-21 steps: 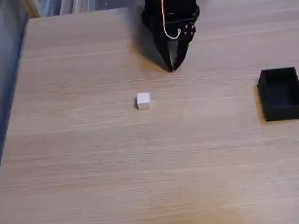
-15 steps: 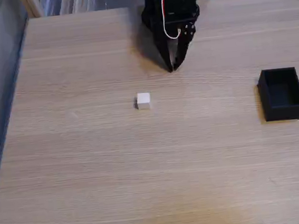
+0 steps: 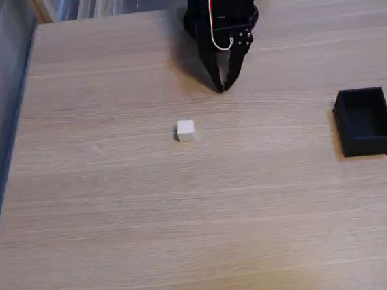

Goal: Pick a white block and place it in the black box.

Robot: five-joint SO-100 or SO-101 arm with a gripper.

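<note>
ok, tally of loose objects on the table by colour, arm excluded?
White: 1, the tiny matte white cube, lying free on the wooden table.
Black: 1, the small matte black open-topped box, nothing visible inside.
Total: 2.
The two-finger black gripper is apart from both.

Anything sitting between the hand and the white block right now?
No. In the fixed view, bare wooden table is all that lies between the hand and the white block. The black box sits far off to the right.
</note>
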